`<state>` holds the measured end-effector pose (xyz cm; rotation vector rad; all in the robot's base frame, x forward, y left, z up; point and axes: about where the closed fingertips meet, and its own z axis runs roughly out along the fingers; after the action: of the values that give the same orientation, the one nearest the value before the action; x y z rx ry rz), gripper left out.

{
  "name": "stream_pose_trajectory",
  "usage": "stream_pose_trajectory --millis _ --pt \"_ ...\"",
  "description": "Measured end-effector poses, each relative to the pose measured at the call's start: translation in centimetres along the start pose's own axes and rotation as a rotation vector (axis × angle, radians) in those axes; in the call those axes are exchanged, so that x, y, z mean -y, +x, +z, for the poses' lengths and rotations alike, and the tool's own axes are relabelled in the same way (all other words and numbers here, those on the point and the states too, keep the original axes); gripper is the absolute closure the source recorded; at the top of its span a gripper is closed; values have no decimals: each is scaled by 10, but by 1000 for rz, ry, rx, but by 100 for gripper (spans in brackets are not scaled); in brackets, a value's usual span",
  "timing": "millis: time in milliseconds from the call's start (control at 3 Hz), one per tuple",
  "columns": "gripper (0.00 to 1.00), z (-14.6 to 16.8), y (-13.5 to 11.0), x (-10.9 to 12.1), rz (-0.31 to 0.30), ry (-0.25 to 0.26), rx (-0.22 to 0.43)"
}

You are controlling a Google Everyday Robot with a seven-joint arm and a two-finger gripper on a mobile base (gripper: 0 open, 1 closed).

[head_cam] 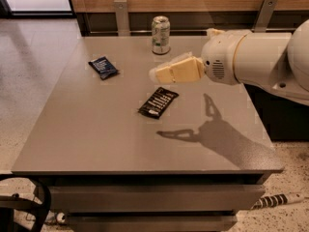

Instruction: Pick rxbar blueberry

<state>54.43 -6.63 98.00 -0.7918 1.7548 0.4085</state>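
The rxbar blueberry (103, 66), a small dark navy wrapper with pale print, lies flat on the grey table (96, 144) at the back left. My gripper (155, 74), cream-coloured on a white arm, hovers above the table's middle. It points left, to the right of the blue bar and well apart from it. It holds nothing. Its shadow falls on the table to the front right.
A longer black bar wrapper (158, 102) with white text lies just below the gripper, mid-table. A pale drink can (161, 35) stands upright at the back edge, behind the gripper. A wooden wall with metal brackets runs behind the table.
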Motion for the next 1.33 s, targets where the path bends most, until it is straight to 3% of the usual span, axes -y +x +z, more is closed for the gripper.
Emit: stream_pose_trajectory --millis 333,667,1000,1333 --pt "0 1 0 0 -3 2 -2" --pt "0 32 -6 3 -62 39 -58" --pt "0 93 8 13 -82 76 -94" --pt "0 134 15 17 -94 77 -82"
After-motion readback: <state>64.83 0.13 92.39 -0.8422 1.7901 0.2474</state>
